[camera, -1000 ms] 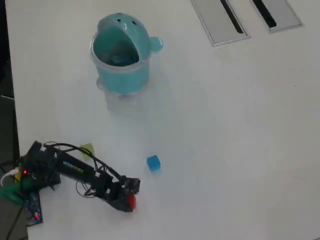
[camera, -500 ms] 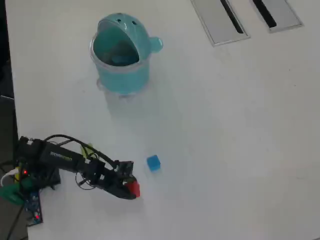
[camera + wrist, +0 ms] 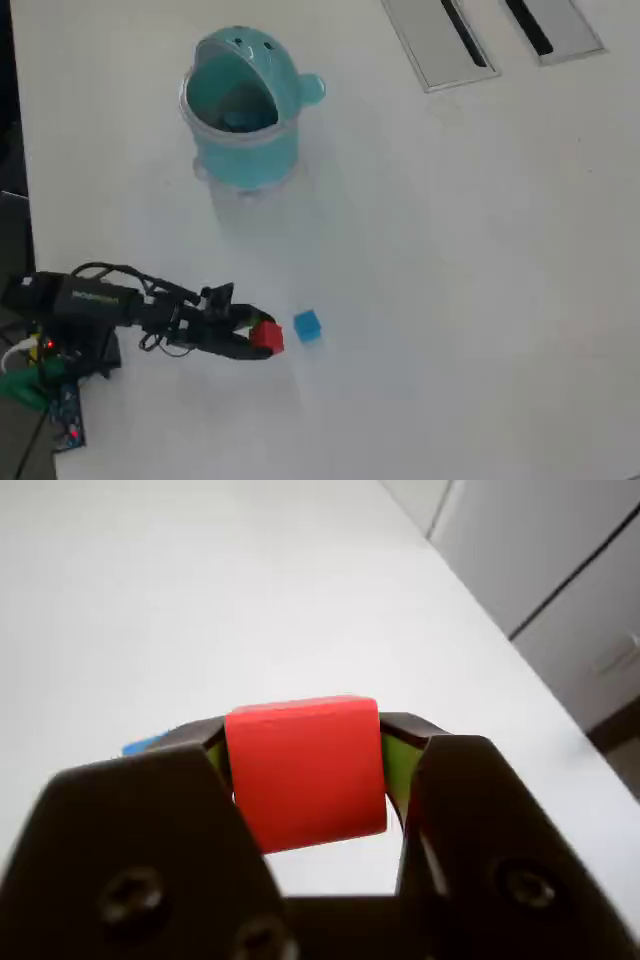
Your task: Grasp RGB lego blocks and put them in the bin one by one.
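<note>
One red block [image 3: 305,772] sat clamped in my gripper [image 3: 262,340], just beside the blue block [image 3: 307,326]; the bin [image 3: 243,110] stood well apart.

block [image 3: 266,336] between fingers [image 3: 243,350], second block [image 3: 307,326] just beside it

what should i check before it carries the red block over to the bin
1. Small red plastic cube clamped between the gripper fingers: ok, wrist view shows it squeezed on both sides.
2. Cube lifted clear of the white table: ok.
3. Round teal plastic bin upright, mouth open toward the arm: ok.
4. Route to the bin free of obstacles: ok in the overhead view.
5. Small blue plastic cube clear of the gripper: ok, beside it but apart.
6. Yellow-green cube located: cannot tell, not seen now.
</note>
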### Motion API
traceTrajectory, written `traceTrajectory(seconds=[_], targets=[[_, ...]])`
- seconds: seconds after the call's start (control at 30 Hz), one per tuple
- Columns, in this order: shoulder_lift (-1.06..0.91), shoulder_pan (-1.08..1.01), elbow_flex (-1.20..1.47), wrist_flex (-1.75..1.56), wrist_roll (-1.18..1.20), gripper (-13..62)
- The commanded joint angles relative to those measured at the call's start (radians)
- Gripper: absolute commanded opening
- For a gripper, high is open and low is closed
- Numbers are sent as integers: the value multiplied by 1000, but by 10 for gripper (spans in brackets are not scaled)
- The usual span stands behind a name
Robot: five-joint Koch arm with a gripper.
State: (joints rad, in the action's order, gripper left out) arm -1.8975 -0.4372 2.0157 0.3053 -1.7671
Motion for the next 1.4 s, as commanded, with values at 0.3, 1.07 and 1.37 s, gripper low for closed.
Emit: traceTrajectory(seconds=[0.3, 1.07, 1.37], targets=[[-302, 230, 78, -72, 41, 23], [-431, 715, 80, -114, 60, 8], [-206, 916, -161, -258, 57, 7]])
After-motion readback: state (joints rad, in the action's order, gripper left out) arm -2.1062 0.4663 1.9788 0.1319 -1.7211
